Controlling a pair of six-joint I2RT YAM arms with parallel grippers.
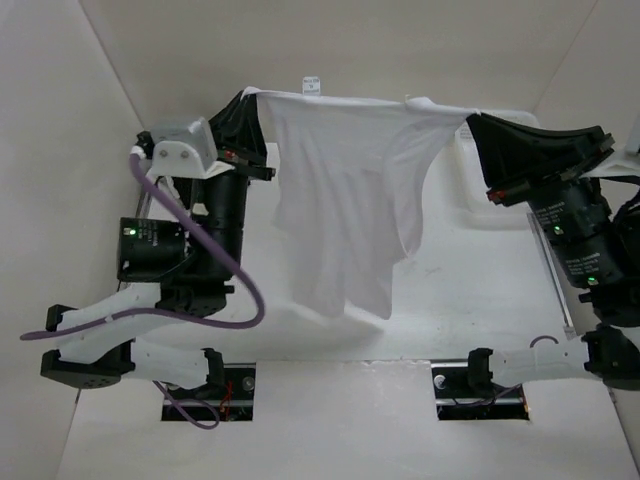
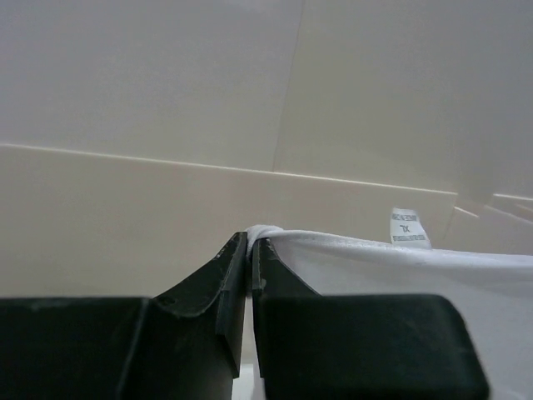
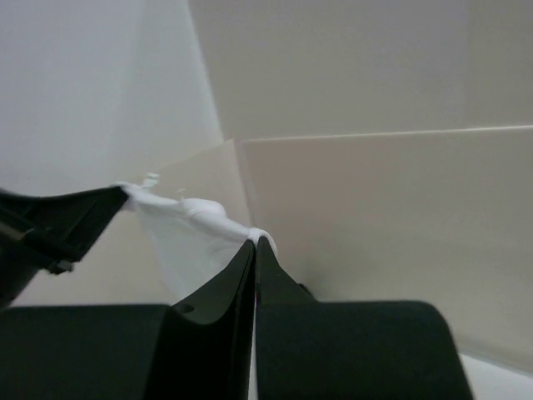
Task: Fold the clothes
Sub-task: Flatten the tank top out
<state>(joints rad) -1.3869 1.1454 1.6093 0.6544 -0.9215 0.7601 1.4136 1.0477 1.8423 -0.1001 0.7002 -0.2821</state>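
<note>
the white top (image 1: 340,200) hangs up in the air between the two arms; it is thin, wrinkly and a bit see-through; its top edge is pulled out in a line from one side to the other, and the rest hangs down loose over the table (image 1: 480,310); the left side hangs long, and the right side slants up to the right corner; i cannot tell if the low end touches the table.

the left gripper (image 1: 250,100) is squeezed tight on the left corner of the top; in the left wrist view its two black fingers (image 2: 208,287) press together, with a little bump of white cloth pinched at the tips; the cloth runs away to the right from there.

the right gripper (image 1: 472,122) is squeezed tight on the right corner; in the right wrist view its black fingers (image 3: 221,283) are closed with white cloth caught between the tips, and the cloth stretches off to the left.

a small white tag (image 1: 311,85) sticks up from the top edge, nearer the left gripper; it has tiny print that is too small to read.

a purple cable (image 1: 240,270) loops beside the left arm; plain pale walls (image 1: 400,50) stand behind the top.
</note>
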